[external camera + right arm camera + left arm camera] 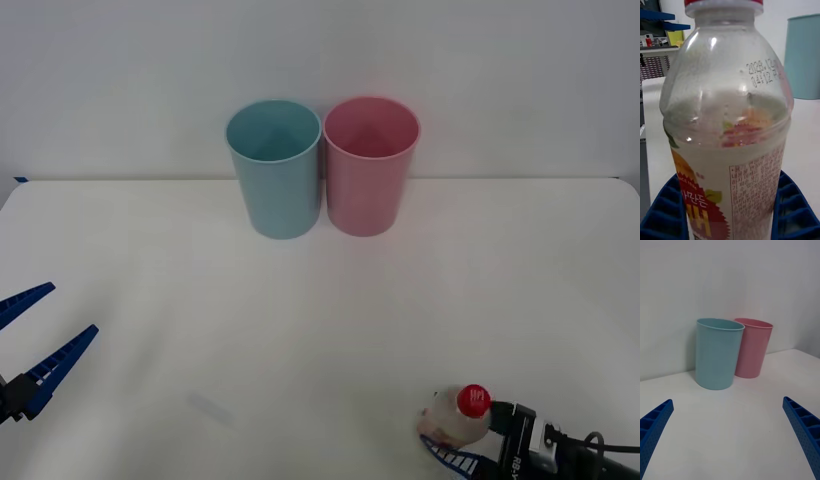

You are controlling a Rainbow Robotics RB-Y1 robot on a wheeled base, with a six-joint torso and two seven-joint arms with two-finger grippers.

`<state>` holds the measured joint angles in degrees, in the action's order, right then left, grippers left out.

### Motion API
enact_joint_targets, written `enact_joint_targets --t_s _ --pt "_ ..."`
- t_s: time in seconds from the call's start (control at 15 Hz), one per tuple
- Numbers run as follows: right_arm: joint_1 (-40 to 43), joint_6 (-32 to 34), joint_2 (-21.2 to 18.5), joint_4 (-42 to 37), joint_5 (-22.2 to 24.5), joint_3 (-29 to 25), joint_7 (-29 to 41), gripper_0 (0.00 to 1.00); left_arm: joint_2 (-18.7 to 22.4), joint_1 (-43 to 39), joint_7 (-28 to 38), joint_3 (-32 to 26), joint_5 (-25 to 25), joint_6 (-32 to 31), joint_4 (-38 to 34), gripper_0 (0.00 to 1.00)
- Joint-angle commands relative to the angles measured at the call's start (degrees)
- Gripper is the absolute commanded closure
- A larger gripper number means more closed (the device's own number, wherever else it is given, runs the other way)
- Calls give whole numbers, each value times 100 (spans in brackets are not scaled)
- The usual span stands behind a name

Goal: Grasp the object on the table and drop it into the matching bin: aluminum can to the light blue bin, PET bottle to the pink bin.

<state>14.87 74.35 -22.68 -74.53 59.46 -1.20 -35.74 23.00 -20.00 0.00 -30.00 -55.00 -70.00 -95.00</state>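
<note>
1. Ribbed blue fingers (790, 210) of the right gripper (452, 448) pressed against both sides of the PET bottle (458, 418) – a clear, rounded plastic bottle with a red screw cap and a yellow-orange fruit-print label, a date stamped on its shoulder.
2. Held that way, the bottle stood upright near the front edge of the table (320, 320), well forward and to the right of the pink bin (370, 166). Whether its base still touched the tabletop could not be told.
3. Both bins stood side by side at the table's far edge against a plain wall, the light blue bin (275, 168) just left of the pink bin and nearly touching it. Each was a smooth, tall round plastic bucket tapering toward its base, its mouth open upward.
4. Between the bottle and the pink bin lay a wide stretch of plain white, flat tabletop.
5. Well to the left of the bottle, the left gripper (35, 335) hung over the table's front left part – its fingers (655, 423) spread wide apart and holding nothing.
</note>
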Motion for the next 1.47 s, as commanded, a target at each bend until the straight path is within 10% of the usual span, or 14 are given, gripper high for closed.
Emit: enact_joint_targets --t_s 0.07,0.47,1.47 --pt "-1 0 0 -1 4 5 6 100 0 0 0 0 0 0 0 0" --pt "69 -96 -70 -431 -31 5 322 100 0 0 0 0 0 0 0 0" --pt "271 -2039 -475 -3903 -330 -109 3908 100 0 0 0 0 0 0 0 0"
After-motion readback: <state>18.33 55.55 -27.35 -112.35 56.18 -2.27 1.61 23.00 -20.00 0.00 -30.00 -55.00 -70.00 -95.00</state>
